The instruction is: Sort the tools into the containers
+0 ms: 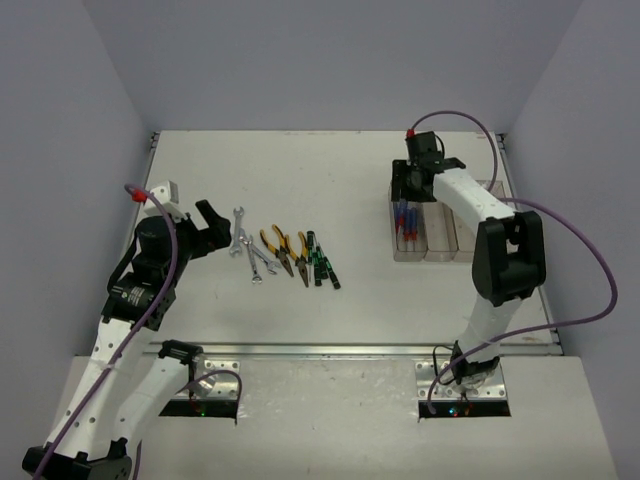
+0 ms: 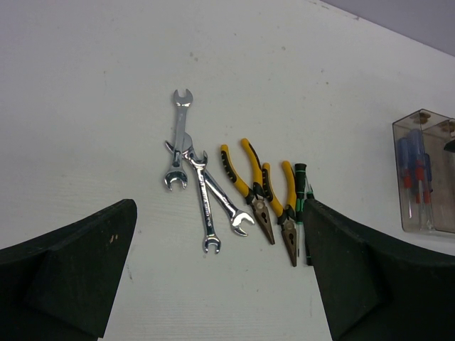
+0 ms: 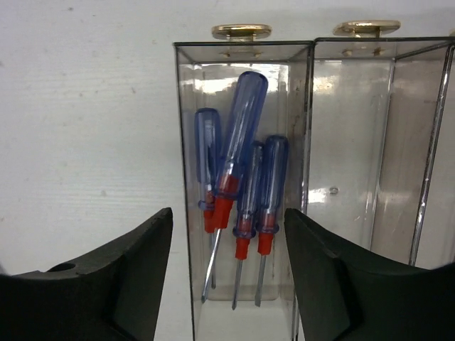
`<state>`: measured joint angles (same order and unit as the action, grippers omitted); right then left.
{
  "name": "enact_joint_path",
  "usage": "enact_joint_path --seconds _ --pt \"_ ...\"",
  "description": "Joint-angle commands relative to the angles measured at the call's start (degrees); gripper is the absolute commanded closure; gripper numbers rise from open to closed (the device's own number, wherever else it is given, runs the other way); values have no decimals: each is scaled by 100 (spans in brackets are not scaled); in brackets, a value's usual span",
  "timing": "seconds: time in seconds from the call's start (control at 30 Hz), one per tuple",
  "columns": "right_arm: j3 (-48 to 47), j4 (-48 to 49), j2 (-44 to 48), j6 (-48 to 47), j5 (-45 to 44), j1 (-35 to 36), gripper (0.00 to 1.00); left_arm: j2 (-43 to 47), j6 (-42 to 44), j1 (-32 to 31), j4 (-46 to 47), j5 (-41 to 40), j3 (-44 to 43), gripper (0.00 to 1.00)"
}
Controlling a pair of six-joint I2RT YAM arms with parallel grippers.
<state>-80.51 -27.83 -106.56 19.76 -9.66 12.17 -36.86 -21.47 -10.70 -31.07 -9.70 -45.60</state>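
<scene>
From high above the near edge, looking down and forward over the whole white worktop [image 1: 330, 180], far off. From the left wrist, peering between the left arm's black fingers [image 2: 71, 277], moderately near, facing silver open-end wrenches [image 2: 190, 167] and yellow-handled pliers [image 2: 259, 195], catching clear plastic rectangular bins [image 2: 442, 206] at the right edge. From the right wrist, looking between the right arm's black fingers [image 3: 106, 284], very close, into the leftmost bin with blue-and-red-handled screwdrivers [image 3: 242, 177]. Sharing that bin across all three views.

White table [image 1: 350, 180], wrenches [image 2: 205, 206], pliers [image 2: 257, 202], green screwdrivers [image 1: 318, 262], bins [image 1: 425, 252]
</scene>
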Motion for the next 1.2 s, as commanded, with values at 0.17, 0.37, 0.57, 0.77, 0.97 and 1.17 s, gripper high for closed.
enact_joint_path --seconds 0.17,0.37,0.57,0.77,0.97,1.17 --pt "433 426 771 -67 57 1742 40 13 -40 -11 208 -153 -11 0" --pt "293 135 131 386 -218 2600 63 -5 -41 -11 202 -168 -10 0" --pt "598 195 -182 700 -138 3070 70 45 -50 -11 198 -140 -10 0" --pt "684 188 -479 825 48 3239 71 134 -50 -20 198 -128 -1 0" --pt "887 235 -523 924 122 3300 72 153 -41 -20 207 -102 -9 0" --pt "1082 142 -776 992 -139 3319 79 196 -41 -28 207 -93 -1 0"
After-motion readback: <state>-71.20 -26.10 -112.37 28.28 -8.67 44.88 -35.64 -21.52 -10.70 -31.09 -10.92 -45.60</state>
